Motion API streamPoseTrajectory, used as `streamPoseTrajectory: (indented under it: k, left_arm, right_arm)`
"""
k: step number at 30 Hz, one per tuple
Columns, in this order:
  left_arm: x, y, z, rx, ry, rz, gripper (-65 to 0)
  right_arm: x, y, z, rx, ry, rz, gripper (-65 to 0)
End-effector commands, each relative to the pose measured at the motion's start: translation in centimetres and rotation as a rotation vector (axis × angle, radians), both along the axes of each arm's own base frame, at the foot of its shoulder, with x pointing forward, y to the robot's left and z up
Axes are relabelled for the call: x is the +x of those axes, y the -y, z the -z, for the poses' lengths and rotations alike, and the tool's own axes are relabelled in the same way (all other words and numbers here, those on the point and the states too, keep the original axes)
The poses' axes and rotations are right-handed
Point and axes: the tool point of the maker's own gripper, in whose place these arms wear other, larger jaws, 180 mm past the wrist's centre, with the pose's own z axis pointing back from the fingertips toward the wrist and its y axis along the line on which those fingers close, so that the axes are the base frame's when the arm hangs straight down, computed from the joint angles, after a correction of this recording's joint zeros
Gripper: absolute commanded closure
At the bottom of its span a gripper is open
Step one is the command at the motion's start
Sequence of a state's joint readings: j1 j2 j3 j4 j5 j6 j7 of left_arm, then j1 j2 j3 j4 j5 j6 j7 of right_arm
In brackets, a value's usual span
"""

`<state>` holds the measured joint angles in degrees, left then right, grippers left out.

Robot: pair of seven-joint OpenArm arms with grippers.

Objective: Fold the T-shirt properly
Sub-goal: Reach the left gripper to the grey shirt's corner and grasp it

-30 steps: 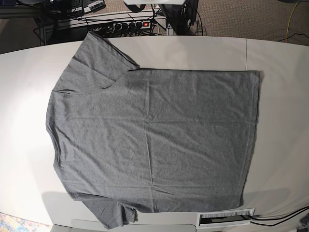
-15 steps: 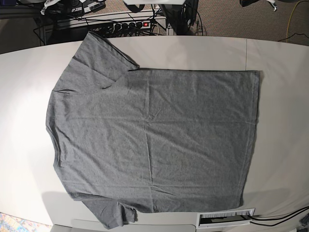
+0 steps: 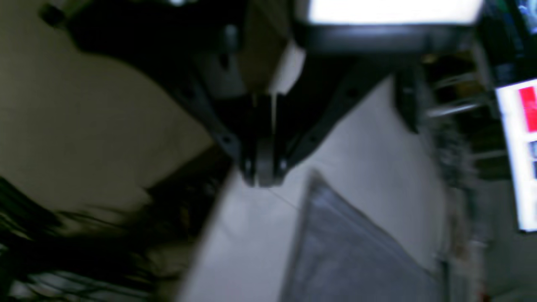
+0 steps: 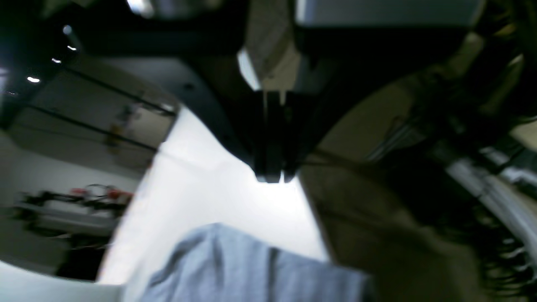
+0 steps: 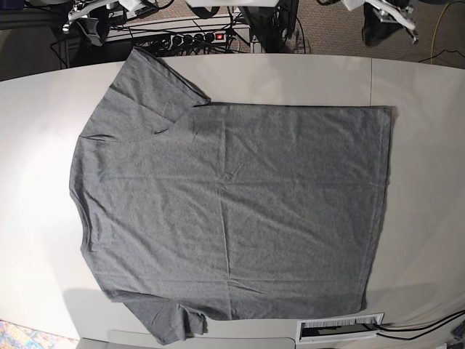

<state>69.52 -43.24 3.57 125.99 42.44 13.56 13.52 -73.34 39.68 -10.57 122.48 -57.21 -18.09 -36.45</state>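
arms newly at table's far edge, T-shirt (image 5: pixel 232 211) unmoved

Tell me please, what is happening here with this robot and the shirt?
A two-armed robot is set to fold a grey T-shirt. The shirt lies spread flat and unfolded on the white table. Both arms are at the table's far edge: the left gripper and the right gripper are shut, hold nothing, and touch no cloth.

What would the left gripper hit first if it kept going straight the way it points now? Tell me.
Most likely bare table. The left gripper is shut and points at the white top near the table's edge, just short of the T-shirt corner. The view is blurred, so depth is uncertain.
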Motion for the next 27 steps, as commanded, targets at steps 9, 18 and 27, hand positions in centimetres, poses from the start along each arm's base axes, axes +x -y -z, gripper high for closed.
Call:
streamPoseTrajectory:
  k: [9, 18, 27]
  left_arm:
    - [4.9, 0.5, -2.2, -0.031, 0.166, 0.015, 0.0]
    - [8.7, 1.2, -0.7, -0.147, 0.085, 0.000, 0.0]
    - [11.3, -0.3, 4.0, -0.191, -0.081, 0.009, -25.7]
  right_arm:
    - [3.0, 0.3, -1.7, -0.028, 0.125, 0.014, 0.0]
    - [4.8, -0.6, 0.1, 0.036, 0.055, 0.001, -1.8]
    - [4.3, -1.0, 1.1, 0.029, -0.016, -0.032, -14.9]
